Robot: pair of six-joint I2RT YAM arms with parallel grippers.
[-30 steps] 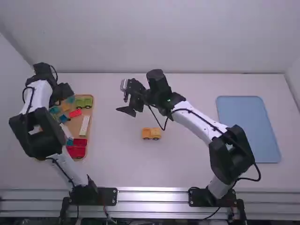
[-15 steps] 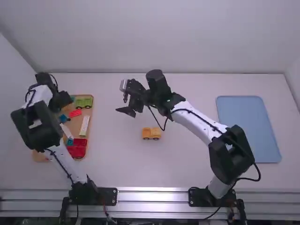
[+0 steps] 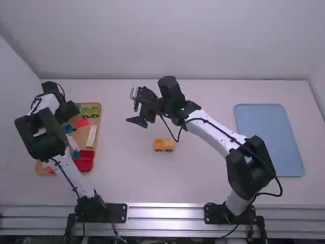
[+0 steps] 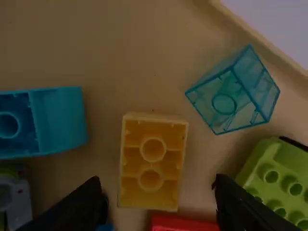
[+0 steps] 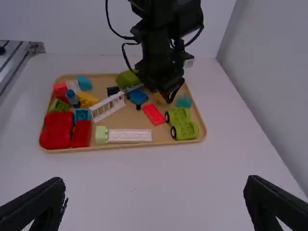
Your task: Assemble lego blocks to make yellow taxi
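1. Tray (image 3: 99, 124) first: in the high view the left arm (image 3: 38, 137) covers a good chunk of it, so some pieces there are hard to make out.
2. Wheeled orange-yellow piece (image 3: 163, 145) is out on the bench (image 3: 203, 178), between the tray and the blue mat-like panel (image 3: 269, 140) (the panel's over on the right).
3. Left gripper (image 3: 68, 109) is over the tray. Its wrist view has the jaws spread, with a yellow block (image 4: 150, 197) lined up between them, a gap showing on both sides. That block lies hollow side up (you can see two round tubes inside).
4. Same view: see-through teal block (image 4: 231, 98) near it, while the teal-blue block (image 4: 60, 120), red piece (image 4: 183, 224) and studded green block (image 4: 276, 178) get cut off by the picture edges.
5. Right gripper (image 3: 133, 108) is above the bench, jaws wide apart and holding nothing.
6. Right wrist view looks across at the tray and gives a better look at the white ladder-like piece (image 5: 108, 106), plus the little blue bottle shape (image 5: 72, 98) the high view makes tough to pick out.
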